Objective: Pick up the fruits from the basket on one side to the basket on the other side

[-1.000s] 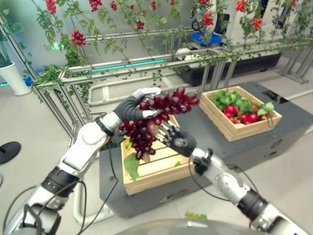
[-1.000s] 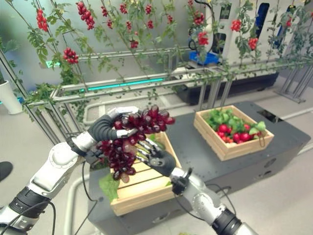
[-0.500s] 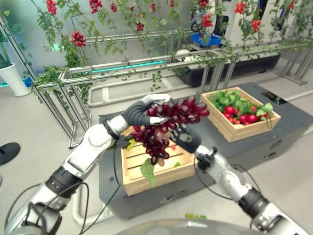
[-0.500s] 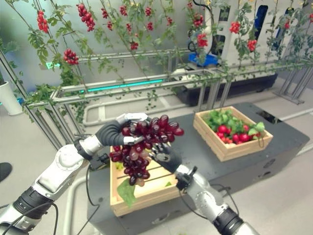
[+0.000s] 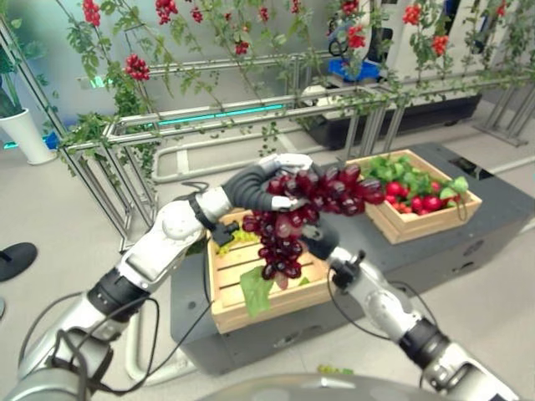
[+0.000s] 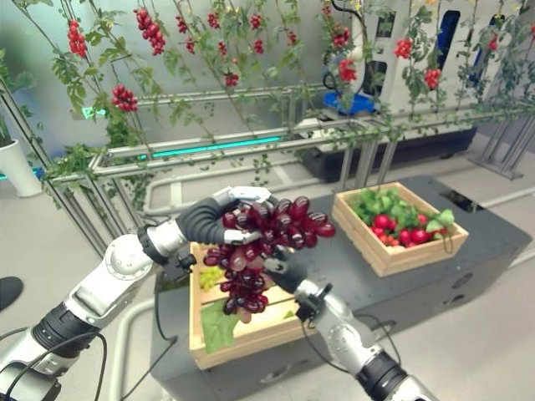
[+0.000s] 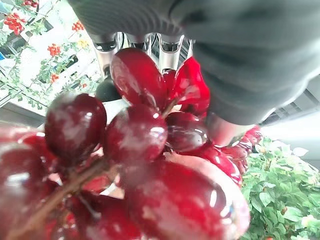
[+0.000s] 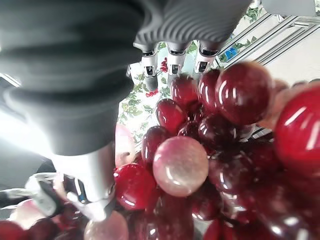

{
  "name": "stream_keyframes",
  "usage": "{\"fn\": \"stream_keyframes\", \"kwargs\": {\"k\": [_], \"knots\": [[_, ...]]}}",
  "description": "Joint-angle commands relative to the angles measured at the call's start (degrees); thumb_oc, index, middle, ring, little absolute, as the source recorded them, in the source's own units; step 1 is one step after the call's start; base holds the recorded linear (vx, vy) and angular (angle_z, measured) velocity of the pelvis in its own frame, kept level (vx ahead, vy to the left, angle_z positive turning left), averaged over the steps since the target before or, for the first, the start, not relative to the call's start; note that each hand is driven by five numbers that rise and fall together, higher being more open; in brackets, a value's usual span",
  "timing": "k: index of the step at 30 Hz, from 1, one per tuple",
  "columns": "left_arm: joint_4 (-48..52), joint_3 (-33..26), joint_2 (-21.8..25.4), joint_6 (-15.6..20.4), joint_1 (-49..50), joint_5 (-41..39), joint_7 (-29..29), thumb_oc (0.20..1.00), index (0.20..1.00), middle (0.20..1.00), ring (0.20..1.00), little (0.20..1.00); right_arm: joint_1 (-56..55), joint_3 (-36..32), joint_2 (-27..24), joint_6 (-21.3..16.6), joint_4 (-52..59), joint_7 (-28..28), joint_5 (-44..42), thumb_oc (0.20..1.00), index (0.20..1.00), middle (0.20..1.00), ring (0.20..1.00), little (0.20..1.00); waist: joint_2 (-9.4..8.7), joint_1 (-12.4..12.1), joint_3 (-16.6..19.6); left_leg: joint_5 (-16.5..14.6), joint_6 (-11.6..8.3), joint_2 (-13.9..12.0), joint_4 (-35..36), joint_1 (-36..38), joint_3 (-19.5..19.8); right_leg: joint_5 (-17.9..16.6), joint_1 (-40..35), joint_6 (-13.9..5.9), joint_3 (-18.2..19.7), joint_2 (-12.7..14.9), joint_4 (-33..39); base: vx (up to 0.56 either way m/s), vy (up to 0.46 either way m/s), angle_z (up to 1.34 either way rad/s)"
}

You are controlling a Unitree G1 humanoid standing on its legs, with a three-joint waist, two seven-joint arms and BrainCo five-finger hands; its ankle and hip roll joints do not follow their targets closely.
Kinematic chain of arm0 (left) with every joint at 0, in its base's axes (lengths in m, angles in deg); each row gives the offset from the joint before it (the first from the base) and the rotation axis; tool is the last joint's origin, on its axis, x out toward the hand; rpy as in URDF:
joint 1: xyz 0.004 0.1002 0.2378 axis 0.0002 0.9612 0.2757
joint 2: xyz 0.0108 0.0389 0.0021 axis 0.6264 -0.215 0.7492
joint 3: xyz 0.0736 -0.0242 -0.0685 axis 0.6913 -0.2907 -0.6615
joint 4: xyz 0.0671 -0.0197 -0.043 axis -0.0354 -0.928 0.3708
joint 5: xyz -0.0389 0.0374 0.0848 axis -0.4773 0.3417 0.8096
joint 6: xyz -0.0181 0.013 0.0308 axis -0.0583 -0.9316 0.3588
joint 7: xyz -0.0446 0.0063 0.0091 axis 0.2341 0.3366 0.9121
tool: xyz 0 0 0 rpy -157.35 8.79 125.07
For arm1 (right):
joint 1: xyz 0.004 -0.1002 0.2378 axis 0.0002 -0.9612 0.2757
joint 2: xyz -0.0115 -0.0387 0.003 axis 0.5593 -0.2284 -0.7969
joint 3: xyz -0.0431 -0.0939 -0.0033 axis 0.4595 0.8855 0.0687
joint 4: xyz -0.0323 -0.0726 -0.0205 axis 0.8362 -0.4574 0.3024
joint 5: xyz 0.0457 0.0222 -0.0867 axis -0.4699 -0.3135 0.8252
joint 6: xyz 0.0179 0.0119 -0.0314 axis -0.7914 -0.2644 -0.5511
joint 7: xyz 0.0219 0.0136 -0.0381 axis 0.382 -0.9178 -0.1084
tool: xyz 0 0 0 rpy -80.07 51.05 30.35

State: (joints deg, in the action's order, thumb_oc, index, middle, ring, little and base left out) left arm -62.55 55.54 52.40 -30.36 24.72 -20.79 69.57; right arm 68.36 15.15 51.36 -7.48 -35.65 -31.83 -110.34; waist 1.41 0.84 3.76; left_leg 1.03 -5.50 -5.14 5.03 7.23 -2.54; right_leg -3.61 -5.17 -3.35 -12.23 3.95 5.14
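Observation:
A big bunch of dark red grapes (image 5: pixel 311 199) hangs in the air over the right part of the near wooden basket (image 5: pixel 251 305). My left hand (image 5: pixel 251 185) is curled round the bunch's top from the left. My right hand (image 5: pixel 322 242) lies under and behind the bunch, with straight fingers (image 8: pixel 172 60) against the grapes (image 8: pixel 180 165). A green leaf (image 5: pixel 255 291) dangles from the bunch. Some green grapes (image 5: pixel 238 238) lie in the near basket. The far basket (image 5: pixel 414 225), to the right, holds red fruits and green leaves. Up close, the grapes (image 7: pixel 135 135) press against my left palm.
Both baskets stand on a dark grey platform (image 5: pixel 468 246). Behind it runs a metal-frame trellis (image 5: pixel 251 113) with vines and red fruit clusters. A white pot (image 5: pixel 25 134) stands on the floor at far left.
Both hands have carried the grape bunch to the right, from over the near basket's left part toward the far basket. The green grapes in the near basket have come into sight.

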Motion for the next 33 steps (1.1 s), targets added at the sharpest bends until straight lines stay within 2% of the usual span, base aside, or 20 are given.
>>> {"fn": "stream_keyframes", "kwargs": {"k": [1, 16, 33], "knots": [[-1.8, -0.1, -1.4, 2.3, -9.2, -4.9, -2.6, 0.2, 0.2, 0.2, 0.2, 0.2, 6.6, 1.8, 2.3, -2.2, -0.4, -1.3, 0.4, 1.0, 1.0, 1.0, 1.0, 1.0, -2.56, 0.8, 2.4, -3.5, 2.96, 3.8, -1.6, 0.6, -1.0, 4.5, 1.3, -4.05, 2.0, 1.9, -6.5, 0.0, 0.0, 0.0], [-3.5, 0.7, -4.1, 2.6, -11.5, -2.9, -3.7, 0.2, 0.2, 0.2, 0.2, 0.2, 6.4, 7.8, 0.9, 0.8, 6.3, -4.3, 1.2, 1.0, 1.0, 1.0, 1.0, 1.0, -2.43, 1.3, 2.3, -3.6, 2.99, 3.7, -1.8, 0.4, -1.4, 4.5, 1.7, -4.03, 2.5, 1.7, -6.8, 0.0, 0.0, 0.0], [-2.9, 0.1, -5.3, 2.2, -9.5, -3.0, -4.2, 0.2, 0.2, 0.2, 0.2, 0.2, 5.7, 7.4, 1.8, -0.2, 6.7, -3.4, -1.0, 1.0, 1.0, 1.0, 1.0, 1.0, -2.52, 1.4, 2.3, -3.8, 3.07, 3.6, -1.8, 0.5, -1.6, 4.4, 1.8, -4.0, 2.8, 1.8, -6.8, 0.0, 0.0, 0.0]]}}
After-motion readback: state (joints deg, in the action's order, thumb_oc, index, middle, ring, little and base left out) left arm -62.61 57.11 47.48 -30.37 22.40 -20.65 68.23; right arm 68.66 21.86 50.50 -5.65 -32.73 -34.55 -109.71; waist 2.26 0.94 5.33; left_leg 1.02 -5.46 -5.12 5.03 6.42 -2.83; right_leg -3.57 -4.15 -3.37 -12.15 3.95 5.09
